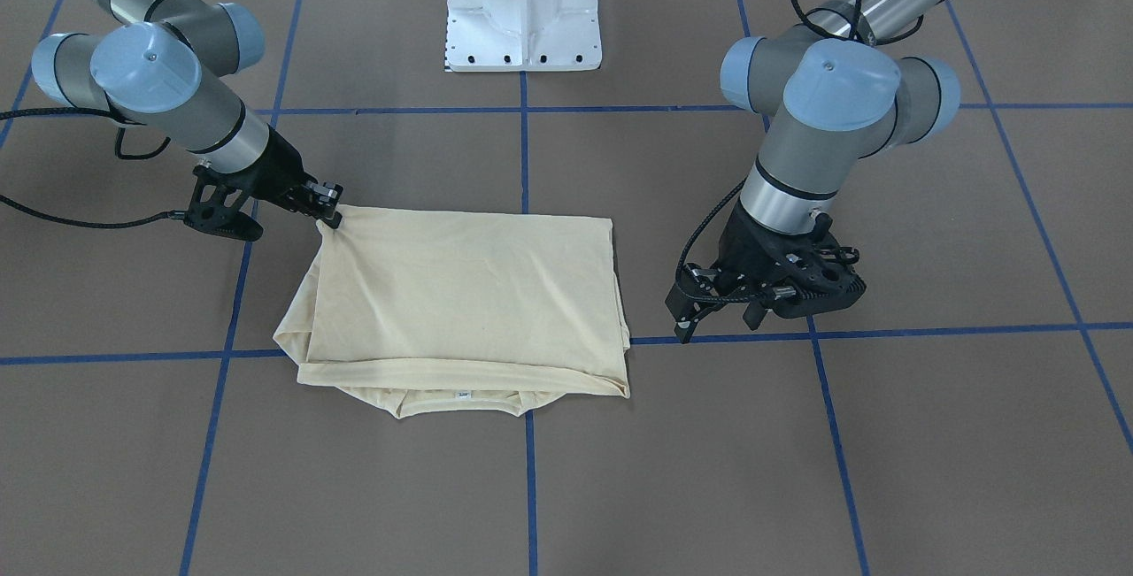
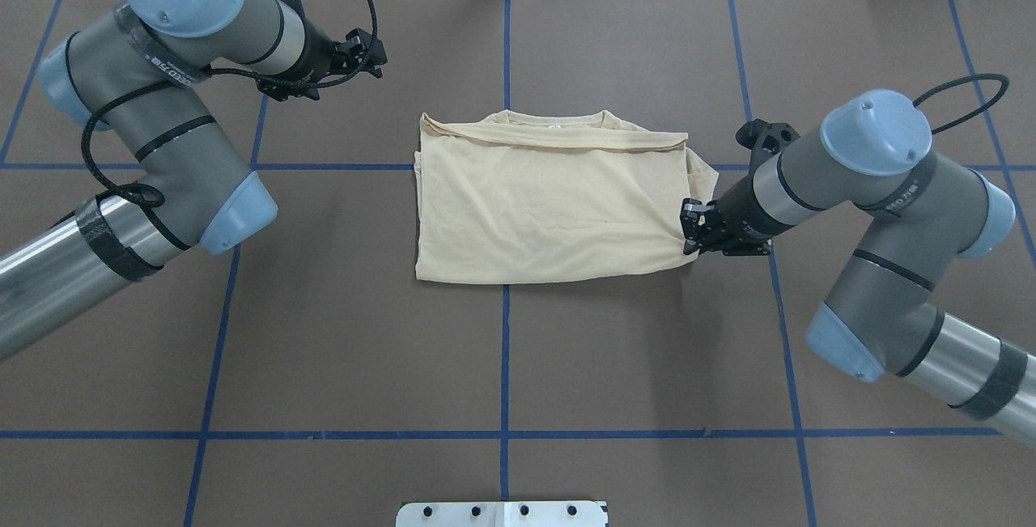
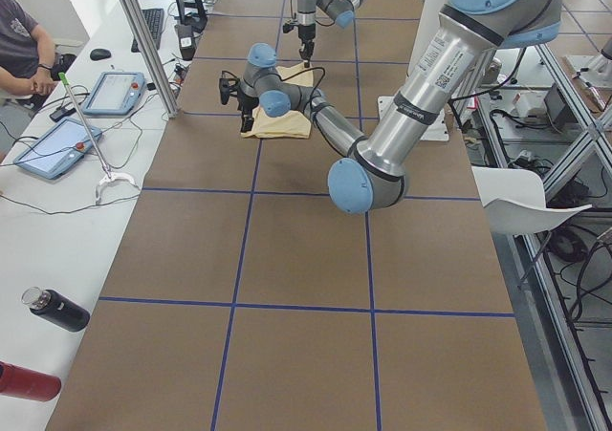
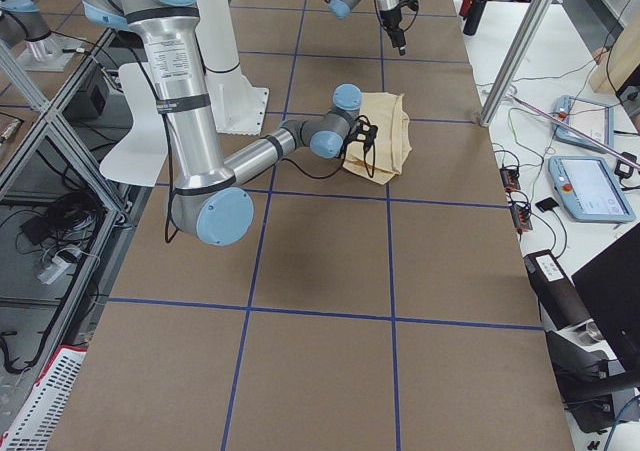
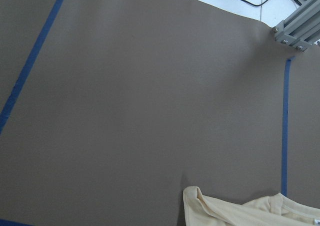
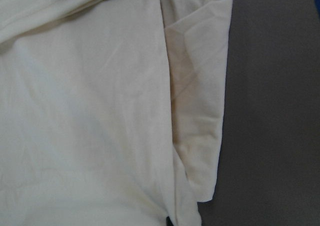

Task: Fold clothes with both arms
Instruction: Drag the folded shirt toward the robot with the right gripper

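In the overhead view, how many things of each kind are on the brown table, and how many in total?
pale cream-yellow fabric T-shirt: 1
grey metal robot arms with light blue joint caps: 2, left and right
white pedestal base: 1
Total: 4

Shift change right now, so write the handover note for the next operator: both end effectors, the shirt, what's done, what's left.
Left end effector: open, empty, clear of the shirt, off its left side.
Right end effector: shut on the shirt's near right corner, which is slightly lifted.
Shirt: in the middle of the table, folded to a rough rectangle, with the collar away from the robot and no print showing.
Done: the sleeves and sides appear folded in.
Left: a loose layer sticks out along the right edge. Probably tuck it in, then make the last fold.
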`<state>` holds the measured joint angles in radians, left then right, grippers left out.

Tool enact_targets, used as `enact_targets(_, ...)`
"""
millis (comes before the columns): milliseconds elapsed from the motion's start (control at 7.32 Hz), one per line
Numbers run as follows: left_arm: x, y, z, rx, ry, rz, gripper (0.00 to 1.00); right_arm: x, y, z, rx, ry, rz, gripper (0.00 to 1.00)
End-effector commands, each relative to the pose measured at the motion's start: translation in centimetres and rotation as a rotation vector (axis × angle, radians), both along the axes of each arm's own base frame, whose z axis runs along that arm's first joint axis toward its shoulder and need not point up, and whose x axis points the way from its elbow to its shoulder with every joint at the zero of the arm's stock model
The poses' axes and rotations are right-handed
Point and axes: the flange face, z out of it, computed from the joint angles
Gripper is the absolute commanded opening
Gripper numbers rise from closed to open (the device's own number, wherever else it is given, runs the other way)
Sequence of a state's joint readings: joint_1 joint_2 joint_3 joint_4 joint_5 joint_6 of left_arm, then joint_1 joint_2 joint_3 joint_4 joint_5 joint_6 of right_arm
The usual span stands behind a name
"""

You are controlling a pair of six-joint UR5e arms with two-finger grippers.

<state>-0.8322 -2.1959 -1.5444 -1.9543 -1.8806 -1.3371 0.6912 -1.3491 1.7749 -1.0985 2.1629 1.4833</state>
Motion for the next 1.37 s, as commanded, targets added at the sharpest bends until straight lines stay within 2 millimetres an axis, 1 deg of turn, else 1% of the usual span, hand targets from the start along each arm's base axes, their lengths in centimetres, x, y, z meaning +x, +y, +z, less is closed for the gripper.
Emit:
enact_targets(0,0.3,0.2,0.2,0.003,-0.008,-0.003,1.0,-0.4,5.7,1.0,-0.027,-0.001,-0.095,0.0)
enact_targets(137,0.3,0.2,0.2,0.003,-0.008,-0.003,0.99,-0.9,7.5,0.9,-0.094,-0.022,-0.155,0.0)
enact_targets(410,0.4,0.2,0.5,0.001,-0.01,-0.002,0.99,-4.0,12.5,0.2,-0.176,-0.029,-0.261,0.0)
enact_targets(546,0.4,0.1,0.5,0.006,-0.016,-0.014,1.0,-4.9,14.5,-0.3,-0.261,-0.027,-0.292,0.0)
enact_targets(683,0.2,0.3,1.5,0.005,-0.033,-0.027,1.0,-5.4,16.6,-1.3,-0.312,-0.034,-0.334,0.0)
enact_targets(820,0.2,0.2,1.7,0.007,-0.037,-0.033,0.99,-5.4,18.6,-1.5,-0.349,-0.025,-0.358,0.0)
enact_targets(956,0.4,0.3,1.5,0.009,-0.035,-0.03,1.0,-5.7,20.0,-1.1,-0.37,-0.008,-0.376,0.0)
enact_targets(1093,0.6,0.5,1.5,0.009,-0.035,-0.026,1.0,-5.9,21.4,-0.2,-0.405,0.022,-0.385,0.0)
enact_targets(1230,0.6,0.6,1.5,0.01,-0.034,-0.026,0.99,-5.4,22.4,0.6,-0.414,0.039,-0.398,0.0)
